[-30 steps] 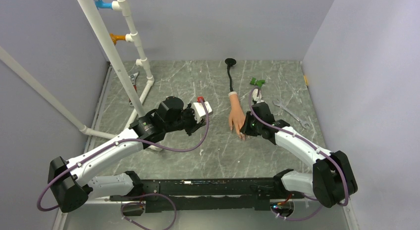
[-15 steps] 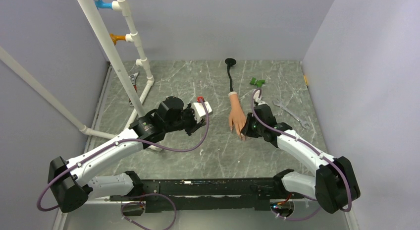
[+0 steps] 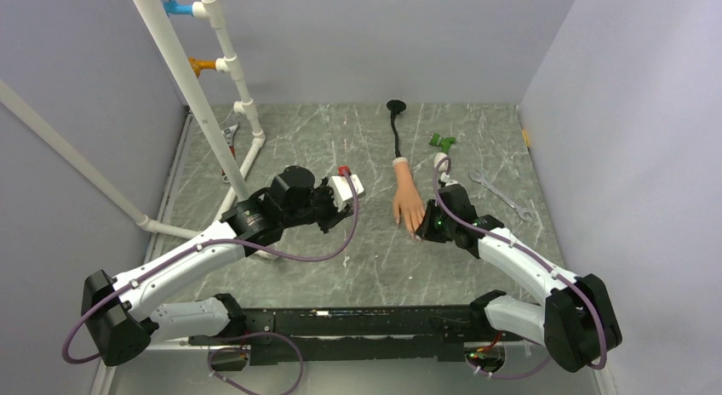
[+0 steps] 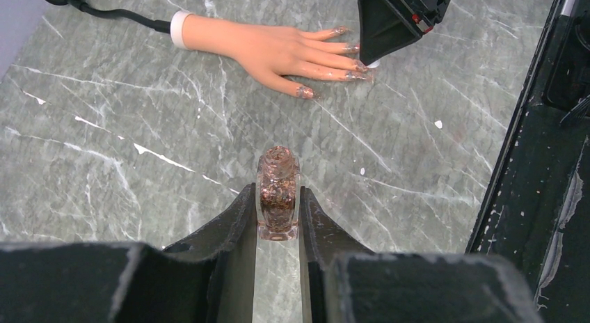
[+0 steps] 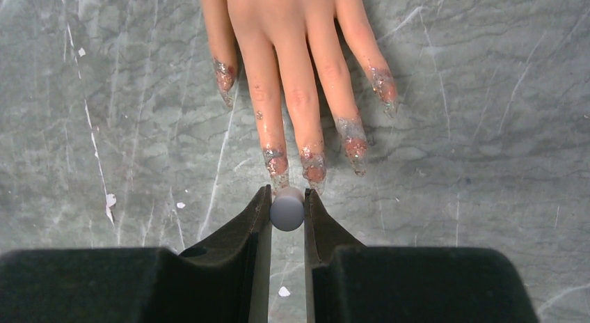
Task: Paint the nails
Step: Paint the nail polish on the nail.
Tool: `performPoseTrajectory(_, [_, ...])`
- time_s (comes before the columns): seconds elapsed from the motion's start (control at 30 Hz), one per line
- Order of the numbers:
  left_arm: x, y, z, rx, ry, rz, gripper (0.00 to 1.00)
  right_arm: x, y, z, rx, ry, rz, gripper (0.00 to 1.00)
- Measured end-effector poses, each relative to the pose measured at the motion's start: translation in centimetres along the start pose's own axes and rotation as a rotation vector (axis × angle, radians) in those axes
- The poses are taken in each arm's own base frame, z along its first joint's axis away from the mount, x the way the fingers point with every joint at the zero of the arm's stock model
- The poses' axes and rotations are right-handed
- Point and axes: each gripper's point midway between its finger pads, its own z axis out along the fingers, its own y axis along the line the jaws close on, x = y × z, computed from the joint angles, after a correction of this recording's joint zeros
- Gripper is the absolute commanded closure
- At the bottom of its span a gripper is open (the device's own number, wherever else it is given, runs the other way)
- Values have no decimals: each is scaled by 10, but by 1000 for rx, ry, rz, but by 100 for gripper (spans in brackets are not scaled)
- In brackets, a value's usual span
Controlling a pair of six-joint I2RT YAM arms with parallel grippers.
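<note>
The peach mannequin hand [image 3: 407,199] lies palm down on the marble table, fingers pointing toward the arms. Its nails [image 5: 276,163] carry patchy reddish glitter polish; they also show in the left wrist view as nails [image 4: 305,92]. My right gripper [image 5: 287,210] is shut on the white round brush cap [image 5: 287,209], just in front of a middle fingertip; the brush itself is hidden under the cap. My left gripper [image 4: 277,211] is shut on the small bottle [image 4: 278,201] of coppery glitter polish, left of the hand. From above I see the right gripper [image 3: 426,228] and the left gripper [image 3: 339,206].
A white pipe frame [image 3: 221,97] rises at the left with a wrench [image 3: 230,138] by its foot. A black suction cup with its stalk [image 3: 396,123], a green piece [image 3: 442,141] and a spanner [image 3: 502,193] lie behind and right of the hand. A black rail [image 3: 340,318] runs along the near edge.
My right gripper has slid a little toward the near edge, along the fingers to their tips. The left arm and the bottle have not moved.
</note>
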Motion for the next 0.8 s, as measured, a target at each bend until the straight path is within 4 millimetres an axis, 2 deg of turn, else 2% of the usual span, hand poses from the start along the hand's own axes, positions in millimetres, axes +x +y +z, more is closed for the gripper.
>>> performPoseTrajectory(0.53, [0,-1,0,2,0,1,100,-2,-1,-2,7,-6,-1,100])
performPoseTrajectory(0.8, [0,-1,1,4,2,1,100,-6,0,3,19,2,-11,100])
